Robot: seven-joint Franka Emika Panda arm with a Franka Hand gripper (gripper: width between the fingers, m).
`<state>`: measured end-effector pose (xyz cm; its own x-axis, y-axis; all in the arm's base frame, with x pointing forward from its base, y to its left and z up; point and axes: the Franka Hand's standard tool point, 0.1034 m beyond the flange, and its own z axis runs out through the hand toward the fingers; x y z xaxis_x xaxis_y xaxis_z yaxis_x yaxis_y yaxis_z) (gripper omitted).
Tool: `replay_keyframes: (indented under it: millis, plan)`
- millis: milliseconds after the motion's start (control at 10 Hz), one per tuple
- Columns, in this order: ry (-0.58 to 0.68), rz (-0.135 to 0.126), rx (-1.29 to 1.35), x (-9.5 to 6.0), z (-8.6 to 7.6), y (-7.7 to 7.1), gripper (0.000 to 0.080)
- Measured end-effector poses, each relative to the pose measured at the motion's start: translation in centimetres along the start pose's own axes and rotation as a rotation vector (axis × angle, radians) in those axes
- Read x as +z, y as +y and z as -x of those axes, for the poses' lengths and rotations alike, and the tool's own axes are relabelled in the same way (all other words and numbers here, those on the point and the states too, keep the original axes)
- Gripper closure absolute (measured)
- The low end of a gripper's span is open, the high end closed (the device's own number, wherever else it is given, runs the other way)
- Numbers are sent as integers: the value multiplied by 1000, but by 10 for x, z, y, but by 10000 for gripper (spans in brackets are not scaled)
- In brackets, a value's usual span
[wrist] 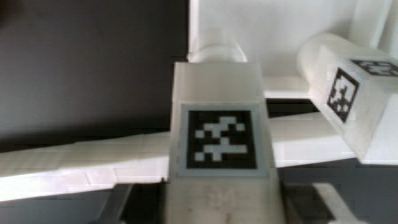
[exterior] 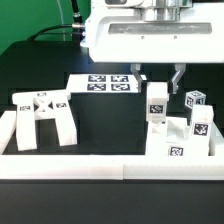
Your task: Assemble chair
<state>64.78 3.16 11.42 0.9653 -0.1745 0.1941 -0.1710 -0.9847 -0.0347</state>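
Robot's hand (exterior: 164, 82) hangs over an upright white chair post (exterior: 157, 103), its fingers partly apart on either side of the top; whether they pinch it cannot be told. The post is over a white base part toward the exterior view's right, well apart from the leg frame (exterior: 40, 115) on the table (exterior: 110, 125). The part looks light, rigid and smooth. It is likely best taken by its flat opposite faces near the top, above its marker tag (wrist: 221, 138).
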Motion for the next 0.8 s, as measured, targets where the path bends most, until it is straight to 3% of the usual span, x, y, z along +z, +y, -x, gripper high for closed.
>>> replay_keyframes:
  millis: [100, 200, 500, 800]
  plan:
    - [14, -1, 0, 0, -2, -1, 508]
    - [125, -11, -7, -2, -10, -3, 508]
    - [265, -16, -37, 4, -6, -5, 508]
    - [245, -15, -41, 5, -6, -6, 508]
